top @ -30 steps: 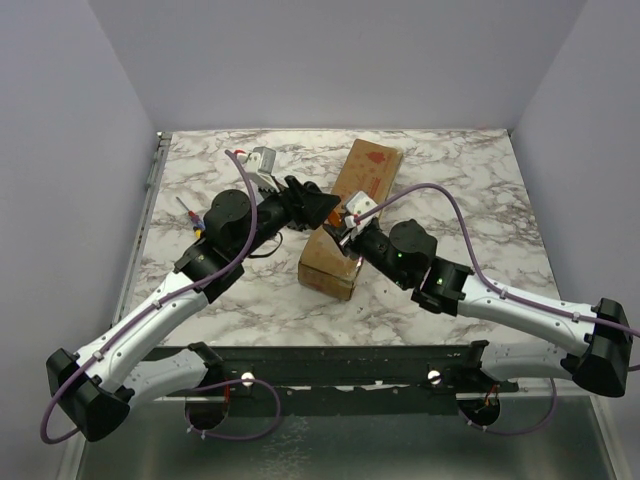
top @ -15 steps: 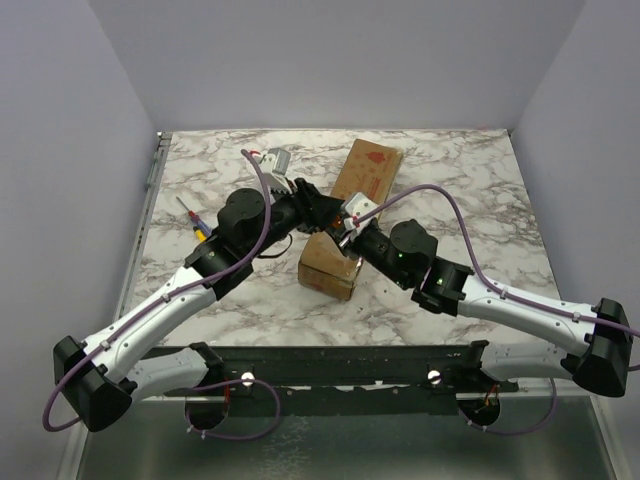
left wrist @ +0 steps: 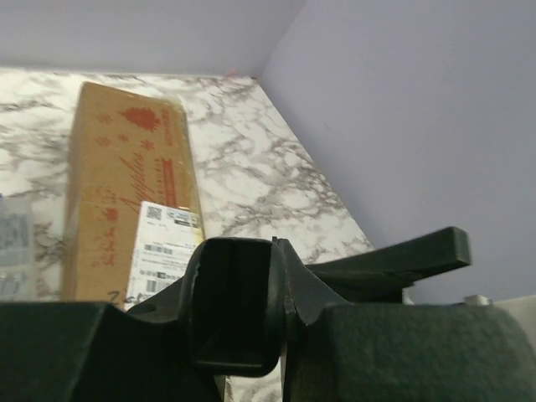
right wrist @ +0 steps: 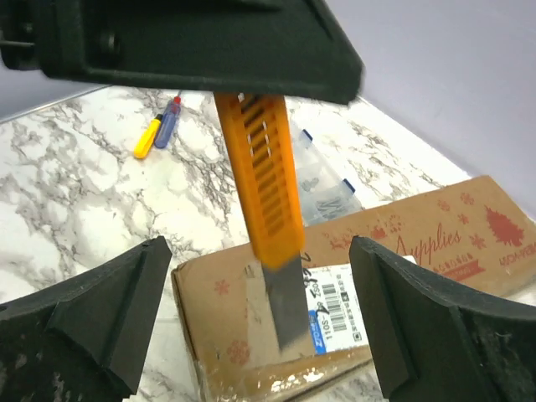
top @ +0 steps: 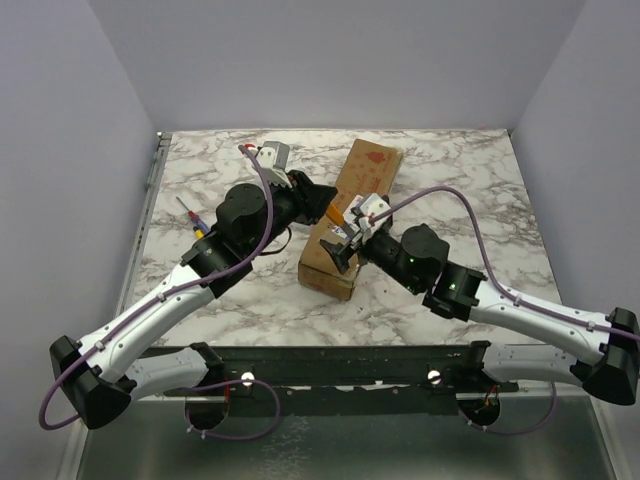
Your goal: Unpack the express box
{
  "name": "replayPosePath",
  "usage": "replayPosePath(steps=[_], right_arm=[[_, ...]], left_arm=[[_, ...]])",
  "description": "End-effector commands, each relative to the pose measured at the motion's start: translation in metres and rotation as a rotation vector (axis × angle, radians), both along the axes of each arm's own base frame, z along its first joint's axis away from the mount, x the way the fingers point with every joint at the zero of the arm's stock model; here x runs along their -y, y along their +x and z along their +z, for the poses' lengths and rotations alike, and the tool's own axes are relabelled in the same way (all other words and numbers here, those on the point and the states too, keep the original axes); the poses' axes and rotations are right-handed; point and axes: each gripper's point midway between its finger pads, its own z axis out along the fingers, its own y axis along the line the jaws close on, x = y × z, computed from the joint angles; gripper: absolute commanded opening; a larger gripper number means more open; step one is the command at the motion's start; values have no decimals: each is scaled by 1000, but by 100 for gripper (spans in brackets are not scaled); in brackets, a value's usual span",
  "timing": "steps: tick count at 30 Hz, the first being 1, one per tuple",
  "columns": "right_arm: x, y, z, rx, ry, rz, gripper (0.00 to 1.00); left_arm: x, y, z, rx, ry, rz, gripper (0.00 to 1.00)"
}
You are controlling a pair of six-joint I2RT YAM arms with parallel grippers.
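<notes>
Looking down from overhead, we have the express box (top: pixel 372 170) lying flat near the middle of the marble table (top: pixel 470 210). Its long axis runs from 7 o'clock up to 1 o'clock, white label (left wrist: pixel 167 243) face up. The left gripper (top: pixel 324 198) hovers at the box's 9 o'clock edge. From the right wrist we see its fingers (right wrist: pixel 209 50) pinched on an orange box cutter (right wrist: pixel 258 167). The blade (right wrist: pixel 285 306) is out and points roughly level toward the right gripper, high above the carton. The right gripper (top: pixel 338 242) sits over the near half of the box, jaws spread wide either side of the cutter, gripping nothing. Out at the table's 9 o'clock lie two pen-like tools (right wrist: pixel 166 124), one yellow, one blue. A clear plastic case (right wrist: pixel 322 184) rests just beside the box.
</notes>
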Motion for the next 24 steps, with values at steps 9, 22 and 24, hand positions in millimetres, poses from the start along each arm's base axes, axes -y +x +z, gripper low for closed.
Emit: replayPosePath(steps=[9, 22, 24], right_arm=[[106, 83, 36, -325, 341, -343, 100], [188, 286, -50, -654, 434, -269, 98], [196, 306, -55, -659, 467, -225, 96]], left_arm=[[-25, 26, 23, 208, 82, 165, 0], [13, 12, 15, 283, 70, -39, 0], [18, 18, 15, 300, 67, -34, 0]])
